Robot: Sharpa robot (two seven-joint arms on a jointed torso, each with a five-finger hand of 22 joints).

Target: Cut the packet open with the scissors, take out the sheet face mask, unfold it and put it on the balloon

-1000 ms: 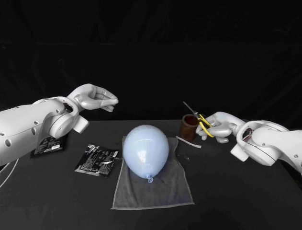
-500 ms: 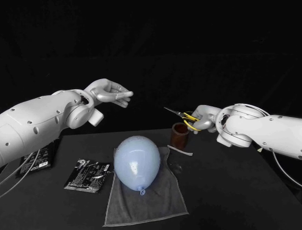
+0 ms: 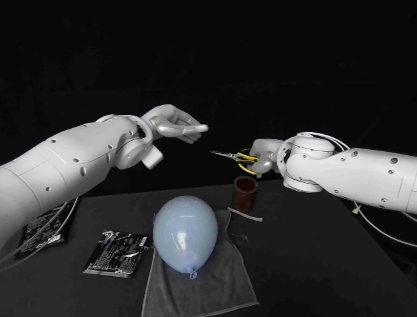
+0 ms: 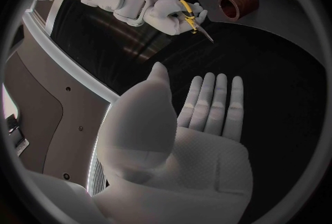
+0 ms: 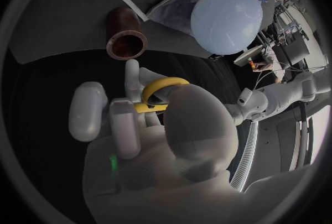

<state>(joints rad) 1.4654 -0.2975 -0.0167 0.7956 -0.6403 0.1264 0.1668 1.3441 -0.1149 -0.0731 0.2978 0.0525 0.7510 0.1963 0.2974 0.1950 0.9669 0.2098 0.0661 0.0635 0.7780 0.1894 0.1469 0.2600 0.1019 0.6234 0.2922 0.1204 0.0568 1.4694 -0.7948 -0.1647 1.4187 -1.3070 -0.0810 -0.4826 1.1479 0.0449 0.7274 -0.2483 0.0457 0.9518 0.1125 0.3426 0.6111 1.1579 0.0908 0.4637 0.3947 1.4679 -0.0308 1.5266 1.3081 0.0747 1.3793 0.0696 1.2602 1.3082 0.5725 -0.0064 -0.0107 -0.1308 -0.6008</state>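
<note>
Table (image 3: 341, 264): black, carries all items below.

Cloth (image 3: 213, 284): grey, spread flat at the table's centre, long axis running from the far side towards the robot.

Balloon (image 3: 184, 231): pale blue, inflated, egg-shaped. It lies on the cloth's left half. Its long axis runs far to near, with the knot pointing towards the robot.

Left hand (image 3: 175, 123): raised above the middle of the table's far side, well clear of every item. In the left wrist view the palm is flat and the fingers (image 4: 211, 105) are straight, side by side. It is released and holds nothing.

Right hand (image 3: 264, 153): raised above the cup, fingers clasped around the scissors' handles.

Packet (image 3: 115, 253): black with pale print, unopened as far as can be seen. It lies flat on the table just left of the cloth, long axis roughly far to near, untouched by either hand.

Cup (image 3: 245, 191): brown, upright, at the cloth's far right corner.

Scissors (image 3: 235, 157): yellow handles, silver-grey blades that appear closed. They are held in the air, long axis near horizontal, tips pointing towards the left hand.

Strip (image 3: 244, 214): pale, narrow, flat on the table at the foot of the cup.
</note>
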